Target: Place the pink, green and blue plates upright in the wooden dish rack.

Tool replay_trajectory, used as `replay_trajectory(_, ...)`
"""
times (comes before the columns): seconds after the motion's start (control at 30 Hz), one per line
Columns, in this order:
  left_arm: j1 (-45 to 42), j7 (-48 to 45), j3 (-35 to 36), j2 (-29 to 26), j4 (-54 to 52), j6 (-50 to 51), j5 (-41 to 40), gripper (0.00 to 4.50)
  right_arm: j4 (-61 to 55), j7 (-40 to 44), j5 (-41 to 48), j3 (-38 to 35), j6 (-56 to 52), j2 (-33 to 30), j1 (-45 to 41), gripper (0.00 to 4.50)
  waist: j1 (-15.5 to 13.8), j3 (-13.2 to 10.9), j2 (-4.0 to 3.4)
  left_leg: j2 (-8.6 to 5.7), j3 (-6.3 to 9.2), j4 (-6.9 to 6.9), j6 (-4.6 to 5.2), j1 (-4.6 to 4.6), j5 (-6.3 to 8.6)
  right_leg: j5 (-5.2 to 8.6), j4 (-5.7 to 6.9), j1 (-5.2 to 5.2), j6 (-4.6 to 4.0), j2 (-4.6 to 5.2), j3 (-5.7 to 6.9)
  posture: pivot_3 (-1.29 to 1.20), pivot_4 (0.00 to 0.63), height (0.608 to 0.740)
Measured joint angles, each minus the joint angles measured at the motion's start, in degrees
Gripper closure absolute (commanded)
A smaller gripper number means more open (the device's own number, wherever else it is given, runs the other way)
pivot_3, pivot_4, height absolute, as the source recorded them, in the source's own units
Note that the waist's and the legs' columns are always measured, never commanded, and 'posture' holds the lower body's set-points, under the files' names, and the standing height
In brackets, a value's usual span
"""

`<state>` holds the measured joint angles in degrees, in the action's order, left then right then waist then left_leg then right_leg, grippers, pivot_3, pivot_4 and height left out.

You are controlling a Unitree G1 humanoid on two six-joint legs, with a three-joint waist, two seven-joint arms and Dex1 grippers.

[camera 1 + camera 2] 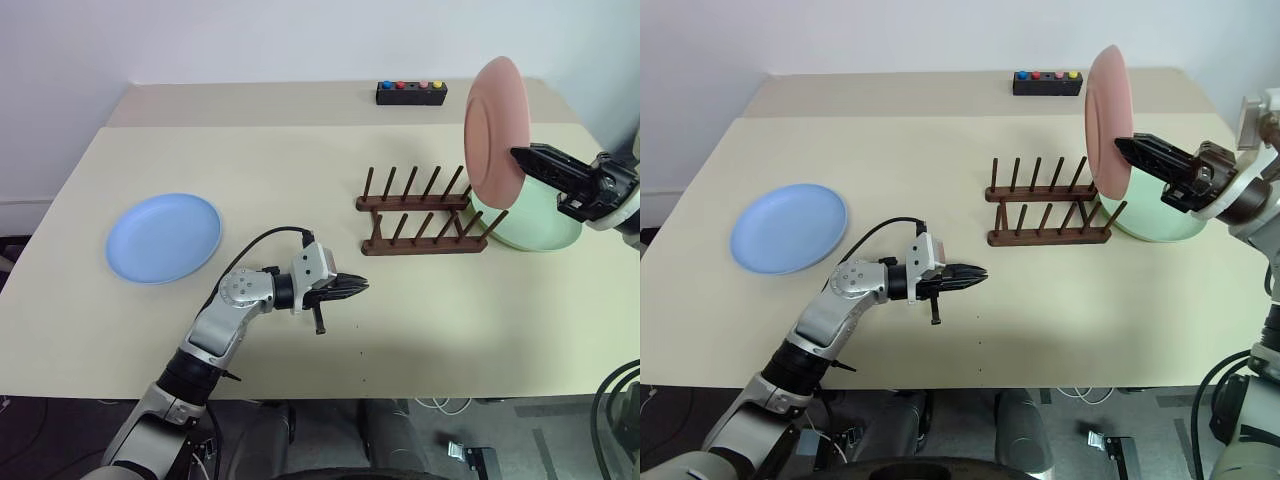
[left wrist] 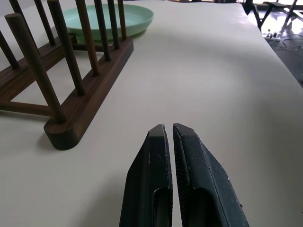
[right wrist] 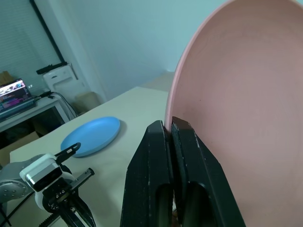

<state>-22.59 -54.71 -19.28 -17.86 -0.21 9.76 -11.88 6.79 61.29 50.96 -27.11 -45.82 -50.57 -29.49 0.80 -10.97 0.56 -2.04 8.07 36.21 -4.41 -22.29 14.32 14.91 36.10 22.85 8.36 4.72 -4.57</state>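
Observation:
My right gripper point(image 1: 520, 157) is shut on the rim of the pink plate point(image 1: 495, 128), which it holds upright in the air above the right end of the wooden dish rack point(image 1: 425, 212). The green plate point(image 1: 540, 225) lies flat on the table just right of the rack, partly hidden behind the pink plate and my right hand. Far to the left, the blue plate point(image 1: 164, 236) rests flat on the table. My left gripper point(image 1: 360, 288) hovers low over the table in front of the rack, shut and holding nothing, pointing right.
A small black box with coloured buttons point(image 1: 411, 92) stands at the back of the table point(image 1: 480, 320), behind the rack. A black cable point(image 1: 262, 240) loops from my left wrist. The table's front edge runs close below my left arm.

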Motion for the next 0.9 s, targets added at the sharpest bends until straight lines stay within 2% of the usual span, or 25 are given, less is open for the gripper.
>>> replay_trajectory(0.53, 0.0, 0.07, -0.03, 0.14, 0.01, 0.01, 0.02, 4.3, 3.71, 1.11, -0.59, -0.12, 0.0, -0.02, 0.02, 4.49, 0.01, 0.0, 0.0, 0.0, 0.0, 0.02, 0.0, 0.0, 0.0, 0.0, 0.0, -0.01, 0.0, 0.0, 0.0, 0.0, 0.15, 0.74)
replay_trajectory(0.57, 0.0, 0.07, -0.03, 0.15, 0.01, 0.01, 0.02, 4.3, 3.71, 1.04, -0.61, -0.14, 0.0, -0.02, 0.04, 3.88, 0.01, 0.0, 0.0, 0.0, 0.0, 0.02, 0.0, 0.0, 0.0, 0.0, 0.0, -0.01, 0.0, 0.0, 0.0, 0.0, 0.15, 0.74)
replay_trajectory(0.63, 0.0, 0.08, -0.03, 0.19, 0.01, 0.01, 0.02, 4.3, 3.76, 0.71, -0.65, -0.15, -0.09, -0.02, 0.31, 3.06, 0.01, 0.0, -0.01, 0.0, 0.0, 0.01, 0.0, 0.0, 0.0, 0.0, 0.0, 0.0, 0.0, 0.0, 0.0, 0.0, 0.15, 0.74)
replay_trajectory(0.83, 0.0, 0.13, -0.04, 0.38, 0.01, 0.01, 0.02, 4.3, 3.78, 0.18, -0.66, -0.37, -0.13, -0.02, 0.57, 0.03, 0.04, 0.0, -0.01, 0.0, 0.0, 0.0, 0.0, 0.0, 0.0, 0.0, 0.0, 0.0, 0.0, 0.0, 0.0, 0.0, 0.15, 0.74)
replay_trajectory(0.9, -0.01, 0.13, -0.04, 0.41, 0.01, 0.01, 0.03, 4.3, 3.81, -0.15, -0.69, -0.38, -0.1, -0.02, 0.58, 0.03, 0.04, 0.0, -0.01, 0.0, 0.0, 0.0, 0.0, 0.0, 0.0, 0.0, 0.0, 0.0, 0.0, 0.0, 0.0, 0.0, 0.15, 0.74)
